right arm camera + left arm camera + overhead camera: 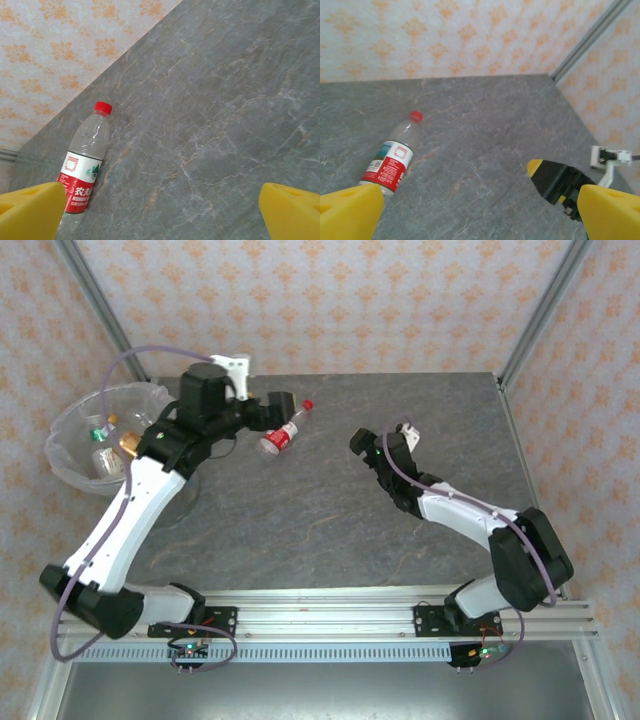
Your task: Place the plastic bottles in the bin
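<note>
arms (130, 510): white shells, black joints | cables (150, 348): lilac loops | tool fingers (350, 210): yellow pads | bases (190, 605): black

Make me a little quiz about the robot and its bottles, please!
1. True or false: the red-capped bottle stands upright on the table.
2. Where is the bin? A: beside the left arm. B: beside the right arm. C: in the middle of the table.
3. Fill in: the left gripper and the right gripper are both ____.
Key: 1 false, it lies on its side. 2 A. 3 open.
</note>
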Tool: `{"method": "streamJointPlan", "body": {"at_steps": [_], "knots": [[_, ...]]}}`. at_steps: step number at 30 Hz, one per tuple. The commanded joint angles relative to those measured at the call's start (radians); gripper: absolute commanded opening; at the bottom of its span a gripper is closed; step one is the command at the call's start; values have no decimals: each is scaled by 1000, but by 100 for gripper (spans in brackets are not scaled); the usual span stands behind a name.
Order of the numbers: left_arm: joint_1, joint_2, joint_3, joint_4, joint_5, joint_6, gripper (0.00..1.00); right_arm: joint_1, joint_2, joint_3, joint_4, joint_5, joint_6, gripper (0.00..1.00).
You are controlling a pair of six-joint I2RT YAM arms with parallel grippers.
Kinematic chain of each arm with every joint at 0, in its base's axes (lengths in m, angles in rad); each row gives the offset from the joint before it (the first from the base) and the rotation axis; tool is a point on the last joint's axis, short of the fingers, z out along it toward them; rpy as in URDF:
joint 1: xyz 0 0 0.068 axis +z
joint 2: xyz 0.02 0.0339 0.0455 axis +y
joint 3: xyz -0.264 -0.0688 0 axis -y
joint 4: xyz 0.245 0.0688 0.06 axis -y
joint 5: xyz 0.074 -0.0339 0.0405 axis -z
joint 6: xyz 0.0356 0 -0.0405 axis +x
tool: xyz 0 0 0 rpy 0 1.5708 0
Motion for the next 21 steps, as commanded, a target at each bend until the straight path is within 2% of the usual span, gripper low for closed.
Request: {"method": "streamJointPlan", "body": {"at_steps": [1, 6, 13, 17, 21], "knots": [[-25, 121, 84, -87, -141, 56, 100, 2, -78, -50, 14, 66, 10, 99], [-25, 395, 269, -237, -290, 81, 100, -3, -176, -108, -26, 97, -16, 99], [-8, 683, 465, -340, -421, 99, 100, -9, -287, -179, -59, 154, -25, 99], [35, 832, 593, -408, -430, 97, 100, -7, -314, -191, -73, 176, -30, 99], [74, 940, 672, -427, -374, 134, 100, -8, -320, -188, -86, 185, -45, 99]]}}
